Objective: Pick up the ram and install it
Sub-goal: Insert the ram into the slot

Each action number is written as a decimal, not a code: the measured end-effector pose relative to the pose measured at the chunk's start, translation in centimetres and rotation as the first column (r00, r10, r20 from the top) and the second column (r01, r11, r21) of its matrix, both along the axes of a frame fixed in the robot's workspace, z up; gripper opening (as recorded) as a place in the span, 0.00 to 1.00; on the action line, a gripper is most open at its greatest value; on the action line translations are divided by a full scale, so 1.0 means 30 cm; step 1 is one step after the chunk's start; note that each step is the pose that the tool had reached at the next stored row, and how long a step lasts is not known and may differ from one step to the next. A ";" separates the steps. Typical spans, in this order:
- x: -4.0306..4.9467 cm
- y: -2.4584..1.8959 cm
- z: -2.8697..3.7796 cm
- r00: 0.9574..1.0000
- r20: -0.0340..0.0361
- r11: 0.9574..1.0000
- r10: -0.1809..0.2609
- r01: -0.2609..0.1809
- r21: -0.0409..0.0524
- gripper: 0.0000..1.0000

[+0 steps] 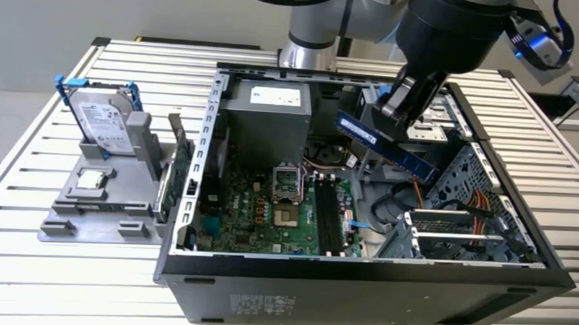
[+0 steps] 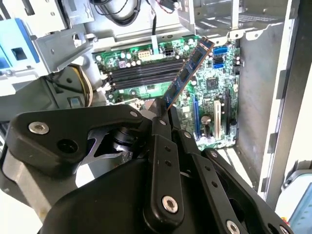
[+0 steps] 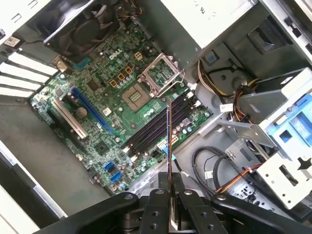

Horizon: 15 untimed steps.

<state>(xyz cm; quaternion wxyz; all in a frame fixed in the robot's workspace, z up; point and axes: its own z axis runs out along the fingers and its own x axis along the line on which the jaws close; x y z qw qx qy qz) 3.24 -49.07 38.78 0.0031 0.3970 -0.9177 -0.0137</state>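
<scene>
The end effector [image 1: 403, 107] was closed on the ram [image 1: 387, 146]. The stick hung tilted in the air above the open computer case [image 1: 363, 270], higher than the memory slots [image 3: 156, 127] and apart from them.

Judgement: a sound installation would need the ram's lower edge parallel to one slot, its notch matched, and pressure straight down and even.

The ram was long, narrow and thin. It looked dark blue-black in the exterior view, with small chips in a row.

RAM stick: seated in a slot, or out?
Out. The gripper is shut on the ram, holding it tilted above the open case; the memory slots are empty.
</scene>
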 end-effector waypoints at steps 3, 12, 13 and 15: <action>0.000 0.000 0.000 0.999 0.000 0.999 -0.032 0.032 0.000 0.00; 0.000 0.000 0.000 0.990 0.000 0.990 -0.142 0.142 0.000 0.00; 0.000 0.000 0.000 0.988 0.000 0.988 -0.154 0.154 0.000 0.00; -0.001 0.000 0.000 0.984 0.000 0.984 -0.177 0.177 0.000 0.00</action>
